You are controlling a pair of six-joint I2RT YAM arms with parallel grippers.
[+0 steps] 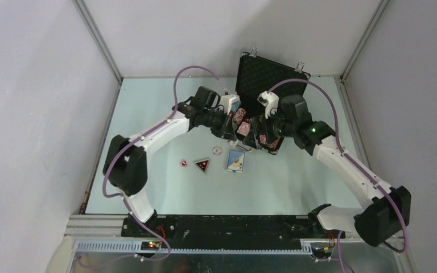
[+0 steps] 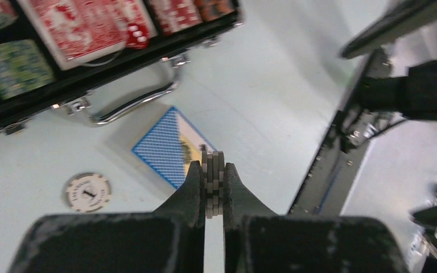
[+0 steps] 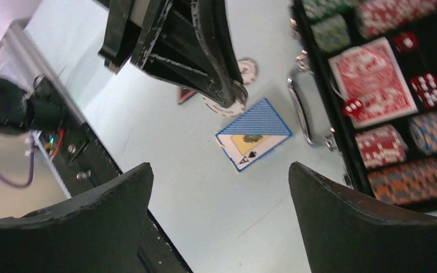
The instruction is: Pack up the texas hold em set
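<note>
**Q:** Reading the left wrist view first, what sits between the jaws of the left gripper?

**A:** A small stack of chips, clamped edge-on between the two fingers. The chips look pale, though blur leaves the colour uncertain. Just beyond the fingertips the blue card deck lies flat on the table. Ahead and to the left of the jaws is the white button. Farther ahead stands the open briefcase with its silver handle. Its foam holds the red card deck, a red die just beside that deck, and green chip stacks.

**Q:** And the right gripper?

**A:** Its jaws stand wide apart, with nothing between them. Ahead of the gap lies the same blue deck, an ace of spades showing on its face. The black triangle lies ahead and to the left, partly hidden behind the left gripper. Right of the right jaw, the briefcase shows red/white chip stacks. In the top view, a loose red die rests on the table just beside the triangle.
</note>
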